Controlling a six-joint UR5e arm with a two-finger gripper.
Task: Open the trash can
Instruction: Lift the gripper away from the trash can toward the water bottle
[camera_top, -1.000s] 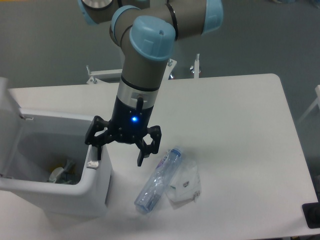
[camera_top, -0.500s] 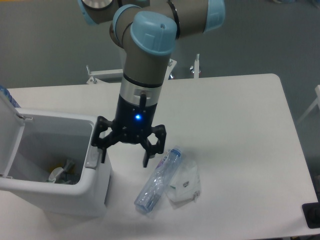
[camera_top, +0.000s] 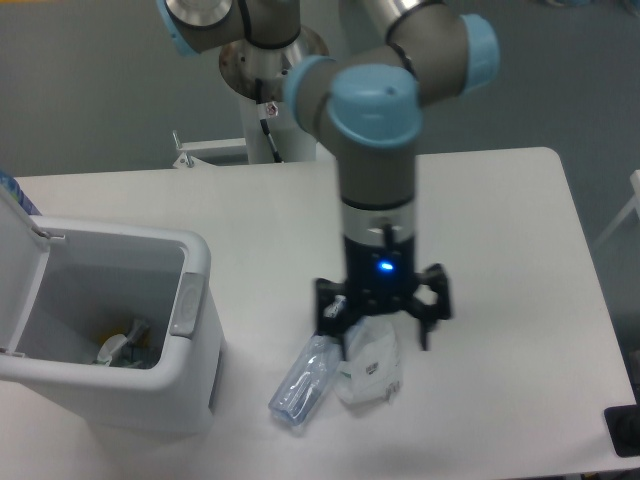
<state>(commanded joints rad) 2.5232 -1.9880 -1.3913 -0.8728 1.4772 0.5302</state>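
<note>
The white trash can (camera_top: 190, 385) stands at the table's left front with its lid (camera_top: 18, 270) swung up and back at the far left. Its inside shows some rubbish at the bottom. The grey push-button latch (camera_top: 185, 305) sits on its right rim. My gripper (camera_top: 384, 338) is open and empty, well to the right of the can. It hangs high above a clear plastic bottle (camera_top: 305, 380) and a crumpled clear wrapper (camera_top: 370, 372).
The bottle and wrapper lie on the white table (camera_top: 500, 250) right of the can. A dark object (camera_top: 625, 432) sits at the table's front right corner. Metal clamps (camera_top: 392, 130) stand at the far edge.
My gripper has moved right, away from the can's right rim, to over the bottle and wrapper. The lid, still swinging a second ago, now rests fully open.
</note>
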